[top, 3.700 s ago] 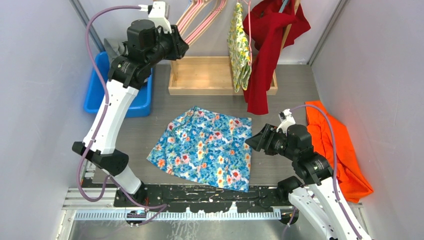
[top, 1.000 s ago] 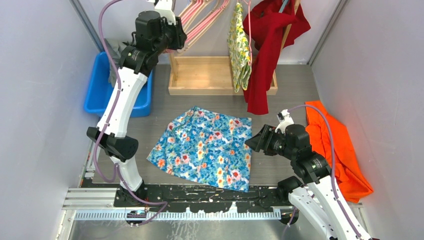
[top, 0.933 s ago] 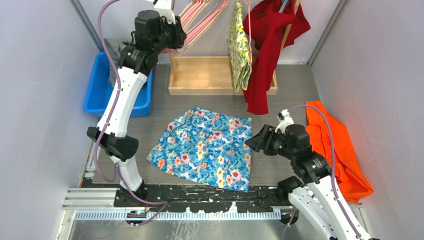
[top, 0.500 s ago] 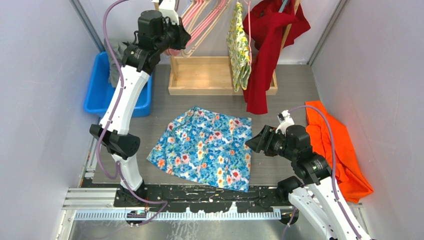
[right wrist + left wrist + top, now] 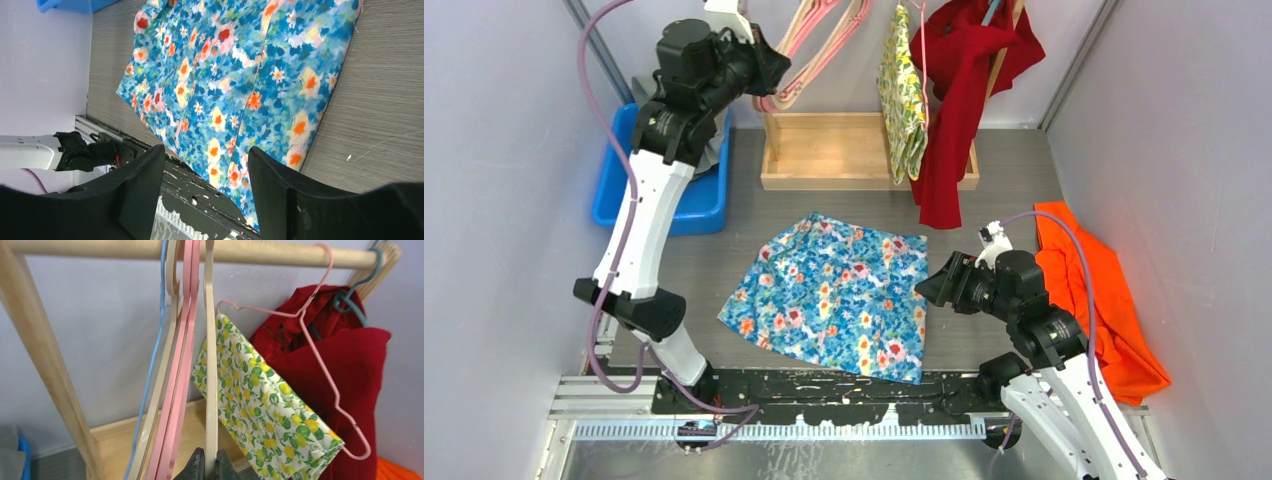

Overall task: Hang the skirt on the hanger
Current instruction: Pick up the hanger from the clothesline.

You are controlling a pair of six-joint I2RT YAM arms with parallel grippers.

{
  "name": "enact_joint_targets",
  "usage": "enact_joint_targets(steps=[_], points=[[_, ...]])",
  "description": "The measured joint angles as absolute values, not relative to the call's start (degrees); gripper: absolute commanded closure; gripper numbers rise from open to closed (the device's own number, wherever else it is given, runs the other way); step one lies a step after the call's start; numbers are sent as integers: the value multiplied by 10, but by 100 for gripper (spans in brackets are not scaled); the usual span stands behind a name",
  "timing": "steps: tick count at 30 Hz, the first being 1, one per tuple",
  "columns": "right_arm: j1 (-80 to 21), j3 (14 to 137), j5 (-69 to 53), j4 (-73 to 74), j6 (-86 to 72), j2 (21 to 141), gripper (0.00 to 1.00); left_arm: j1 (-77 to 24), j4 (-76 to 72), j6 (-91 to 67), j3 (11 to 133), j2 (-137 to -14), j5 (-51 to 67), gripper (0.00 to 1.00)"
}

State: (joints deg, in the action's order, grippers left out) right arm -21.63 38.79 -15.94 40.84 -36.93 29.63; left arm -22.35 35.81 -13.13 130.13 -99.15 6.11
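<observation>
Cream hanger (image 5: 210, 365) is what our left claw (image 5: 206, 469) has pinched, jaws closed tight on its lower edge, w/ the hook straight above the claw over the round wooden rail (image 5: 260, 251). Pink hangers (image 5: 180, 365) sit just to the claw's left, a lemon-print yellow cloth (image 5: 260, 415) and a dark red garment (image 5: 345, 370) off to its right. Blue floral skirt (image 5: 839, 295) lies flat on the grey table (image 5: 1014, 170), well below that claw and nearer the bases, not touching it. Our right claw (image 5: 927, 285) hovers just beside the skirt's right edge, jaws apart, holding nothing, so the right arm is much the nearer one. Skirt's narrow waist end points away toward the rack, hem toward the bases; waistband runs approx. left-right. We reckon the hanger must come off the rail and down to that waist end next.
</observation>
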Motion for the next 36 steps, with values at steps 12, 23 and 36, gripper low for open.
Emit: enact_joint_targets(steps=[12, 23, 36], points=[[-216, 407, -160, 425, -367, 295, 33, -223, 389, -163, 1219, -867, 69, 100], [-216, 456, -160, 452, -361, 288, 33, -234, 364, -246, 873, -595, 84, 100], [-216, 492, -164, 468, -361, 290, 33, -244, 321, -392, 580, -370, 136, 100]])
